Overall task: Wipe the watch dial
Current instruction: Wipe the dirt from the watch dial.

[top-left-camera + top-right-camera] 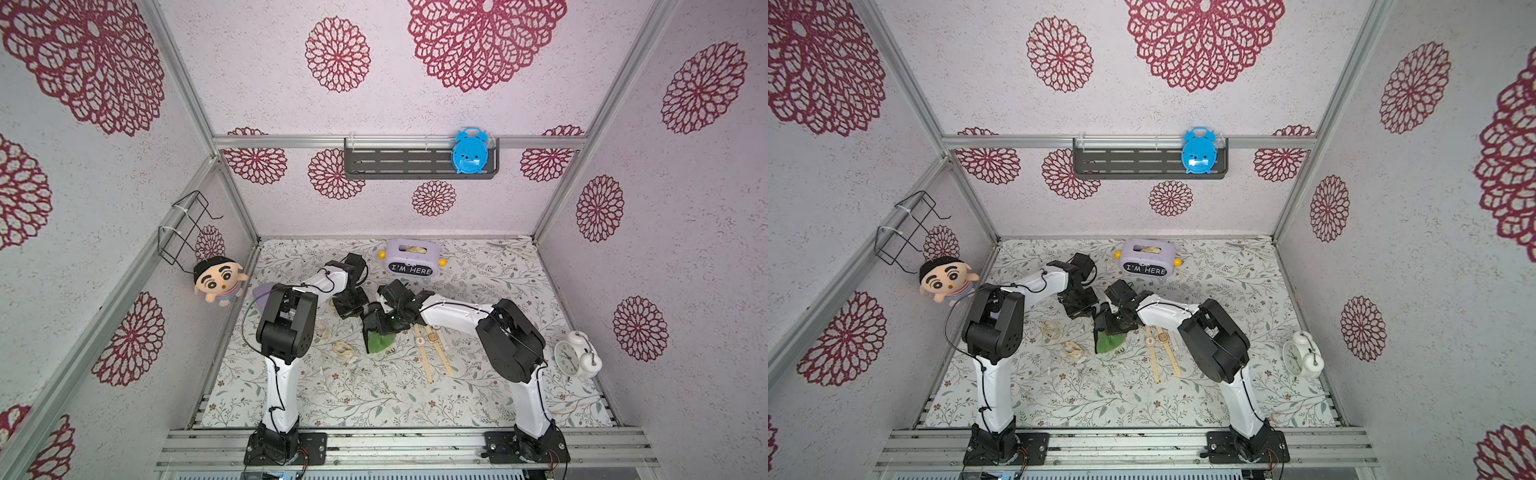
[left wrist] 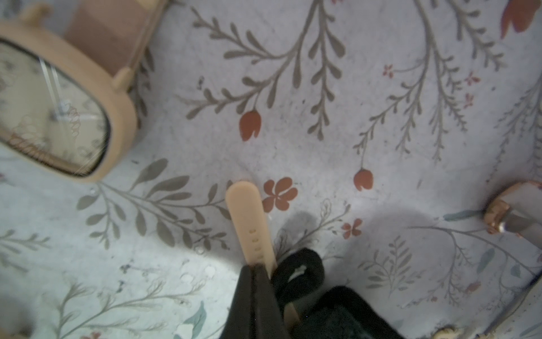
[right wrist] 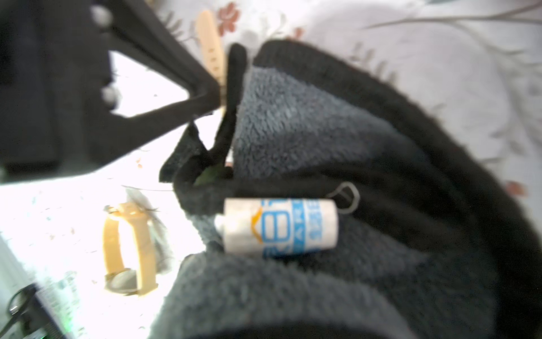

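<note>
the watch dial (image 2: 50, 117), in a rounded beige case, shows close and blurred in the left wrist view, well apart from the cloth. whether it belongs to the gripped strap i cannot tell. the beige strap (image 2: 249, 217) is clenched in the left tool (image 2: 254, 273) near its holed free end, with its tip poking out over the table (image 2: 381, 132). the right tool (image 1: 376, 328) looks clenched on the dark fleecy cloth (image 3: 308, 123), which is bunched just beside the left tool's tip.

a hold that far out on the strap likely lets the watch swing or slip once the cloth presses. the bunched cloth blocks the right wrist view, so it could rub the strap, miss the dial, or snag the left tool. a wide sweep might drag the looped watch (image 3: 126, 249).
</note>
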{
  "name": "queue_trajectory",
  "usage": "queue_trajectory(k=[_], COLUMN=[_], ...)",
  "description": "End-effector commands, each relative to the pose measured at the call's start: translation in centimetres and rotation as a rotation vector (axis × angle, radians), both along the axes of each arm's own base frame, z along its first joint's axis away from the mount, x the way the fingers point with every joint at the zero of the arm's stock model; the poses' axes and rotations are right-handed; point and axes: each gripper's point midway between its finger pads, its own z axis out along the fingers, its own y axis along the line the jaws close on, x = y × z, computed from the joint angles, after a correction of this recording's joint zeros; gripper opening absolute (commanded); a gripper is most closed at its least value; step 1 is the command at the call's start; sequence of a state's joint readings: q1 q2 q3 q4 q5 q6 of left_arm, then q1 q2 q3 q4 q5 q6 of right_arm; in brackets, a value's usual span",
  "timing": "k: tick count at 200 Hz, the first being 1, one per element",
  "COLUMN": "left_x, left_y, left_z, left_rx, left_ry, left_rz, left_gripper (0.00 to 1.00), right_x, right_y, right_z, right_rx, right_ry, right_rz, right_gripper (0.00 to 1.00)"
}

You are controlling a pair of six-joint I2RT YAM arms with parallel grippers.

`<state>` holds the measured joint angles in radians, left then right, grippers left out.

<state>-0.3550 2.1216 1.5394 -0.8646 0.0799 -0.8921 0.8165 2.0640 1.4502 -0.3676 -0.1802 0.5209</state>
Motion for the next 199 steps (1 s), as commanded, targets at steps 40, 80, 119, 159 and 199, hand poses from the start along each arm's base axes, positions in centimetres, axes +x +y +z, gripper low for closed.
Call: queue_trajectory(k=[40,80,119,159,199], left_x=[0.0,0.1,0.2,0.1,0.1], left_y=[-0.7,-0.7,-0.9,-1.1,-1.1], left_z=[-2.2,-2.1,-2.1,-2.1,-2.2], left_rx=[-0.004,-0.006,-0.011,-0.015,-0.014], left_ry=[0.02,0.018,0.017,0.018,0.022], left_rz=[-0.004,-0.004,-0.005,-0.011,-0.01], left_gripper=[0.0,0.0,0.0,0.0,0.0], right_x=[-3.3,-2.5,-1.3,-0.7,-0.4], right_y=[-12.2,-11.1,-8.8,-4.5,-0.9], right_z=[-4.0,-1.9,0.5,3.9,6.2], right_rx=[-0.502,-0.451,-0.363,-0.153,0.038], right_ry=[0.138,0.125,0.097,0.09,0.097], right_rz=[-0.079,-0.081,-0.061,-0.001,0.027], right_gripper=[0.0,0.0,0.0,0.0,0.0])
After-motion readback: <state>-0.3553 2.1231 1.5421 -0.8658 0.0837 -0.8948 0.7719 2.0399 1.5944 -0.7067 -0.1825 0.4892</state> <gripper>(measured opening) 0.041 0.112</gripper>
